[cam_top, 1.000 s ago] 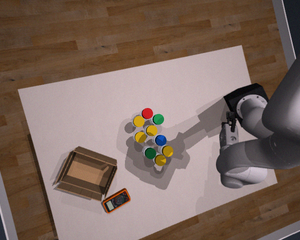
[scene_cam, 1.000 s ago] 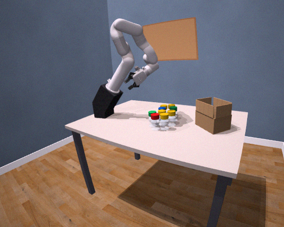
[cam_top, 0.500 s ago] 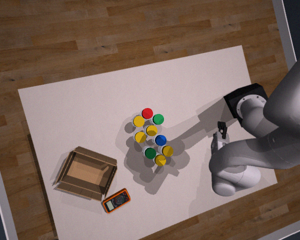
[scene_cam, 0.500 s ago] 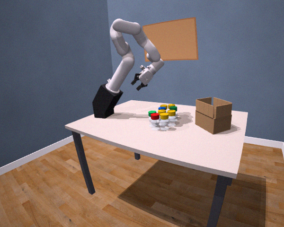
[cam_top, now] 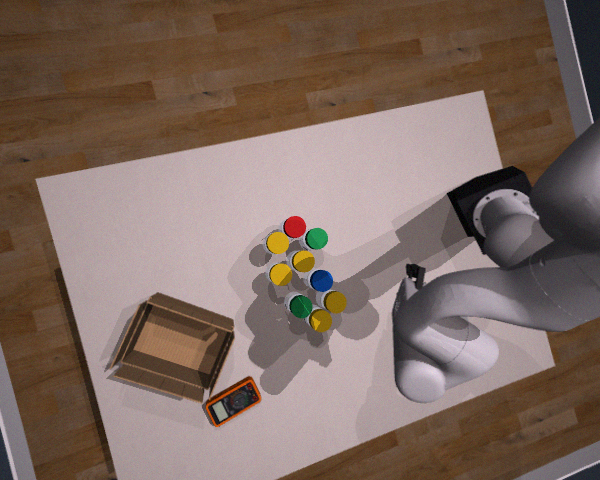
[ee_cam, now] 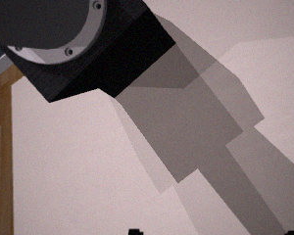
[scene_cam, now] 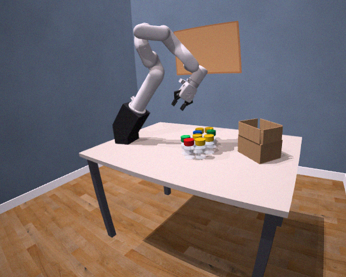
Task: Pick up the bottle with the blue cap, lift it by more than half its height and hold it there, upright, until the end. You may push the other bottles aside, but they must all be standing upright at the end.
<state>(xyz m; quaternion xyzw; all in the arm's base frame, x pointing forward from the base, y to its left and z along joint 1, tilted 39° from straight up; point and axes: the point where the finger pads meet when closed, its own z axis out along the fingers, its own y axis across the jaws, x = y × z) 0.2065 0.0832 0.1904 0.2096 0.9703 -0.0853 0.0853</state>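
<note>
The bottle with the blue cap (cam_top: 321, 280) stands upright on the white table inside a tight cluster of bottles; it also shows in the exterior view (scene_cam: 197, 131). Around it stand yellow-capped bottles (cam_top: 303, 260), green-capped ones (cam_top: 300, 305) and one red-capped bottle (cam_top: 294, 226). My gripper (scene_cam: 179, 104) hangs high above the table, between the arm's base and the cluster, well apart from the bottles. It is open and empty. In the overhead view only a dark part of the gripper (cam_top: 415, 273) shows past the arm. The wrist view shows mostly the table, shadows and the black base (ee_cam: 103, 59).
An open cardboard box (cam_top: 173, 345) stands on the table beyond the cluster. An orange multimeter (cam_top: 233, 400) lies next to the box near the table edge. The arm's black base (scene_cam: 127, 122) sits at the table's short edge.
</note>
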